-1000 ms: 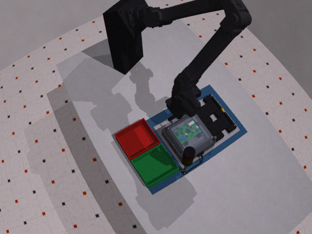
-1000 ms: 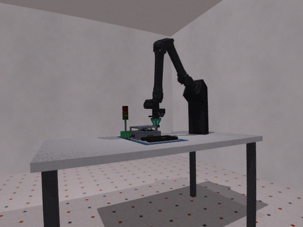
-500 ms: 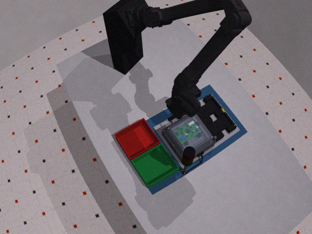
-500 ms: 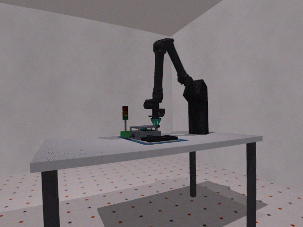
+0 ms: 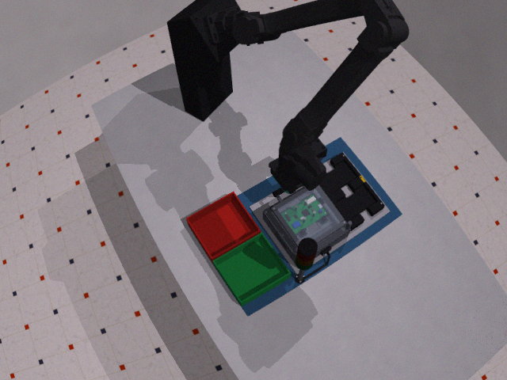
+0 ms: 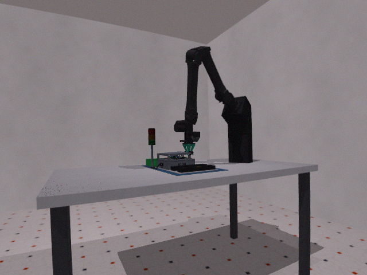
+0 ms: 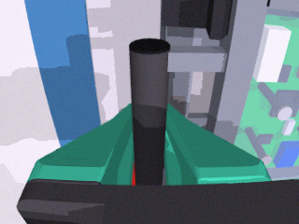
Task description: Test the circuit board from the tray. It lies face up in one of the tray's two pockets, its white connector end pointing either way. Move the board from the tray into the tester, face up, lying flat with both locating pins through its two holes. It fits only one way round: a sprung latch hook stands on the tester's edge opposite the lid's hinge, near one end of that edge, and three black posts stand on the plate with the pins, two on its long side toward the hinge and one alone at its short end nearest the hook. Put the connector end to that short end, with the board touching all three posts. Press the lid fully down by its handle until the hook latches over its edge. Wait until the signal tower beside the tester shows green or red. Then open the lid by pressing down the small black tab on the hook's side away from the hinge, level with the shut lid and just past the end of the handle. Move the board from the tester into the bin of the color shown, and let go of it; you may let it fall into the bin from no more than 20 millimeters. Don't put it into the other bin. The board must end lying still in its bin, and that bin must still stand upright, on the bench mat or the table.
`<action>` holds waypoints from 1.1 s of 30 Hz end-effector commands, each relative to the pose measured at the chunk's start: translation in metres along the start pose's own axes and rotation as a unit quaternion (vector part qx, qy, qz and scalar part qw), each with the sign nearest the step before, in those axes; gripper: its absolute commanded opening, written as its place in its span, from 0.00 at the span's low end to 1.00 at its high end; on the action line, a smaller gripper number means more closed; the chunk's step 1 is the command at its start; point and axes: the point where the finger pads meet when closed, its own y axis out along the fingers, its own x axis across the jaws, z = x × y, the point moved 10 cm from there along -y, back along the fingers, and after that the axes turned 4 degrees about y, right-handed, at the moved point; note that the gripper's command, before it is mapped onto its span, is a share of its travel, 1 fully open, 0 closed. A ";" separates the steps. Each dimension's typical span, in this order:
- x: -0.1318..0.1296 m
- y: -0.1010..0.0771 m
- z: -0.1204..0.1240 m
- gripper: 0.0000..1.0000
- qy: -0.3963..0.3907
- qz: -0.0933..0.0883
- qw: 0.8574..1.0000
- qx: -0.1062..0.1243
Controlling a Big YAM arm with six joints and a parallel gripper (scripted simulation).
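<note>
White table [image 6: 124,183] on dotted floor, gripper [image 7: 149,149] pinching the lid's dark handle [image 7: 149,81], board [image 5: 307,212] under the lid.

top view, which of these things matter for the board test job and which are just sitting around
In the job: board under the shut clear lid, tester, lid handle gripped in the fingers, signal tower, red bin, green bin, tray.
Just there: blue mat, table.
</note>
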 end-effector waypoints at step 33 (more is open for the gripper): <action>0.000 0.013 -0.005 0.00 -0.002 -0.004 1.000 -0.005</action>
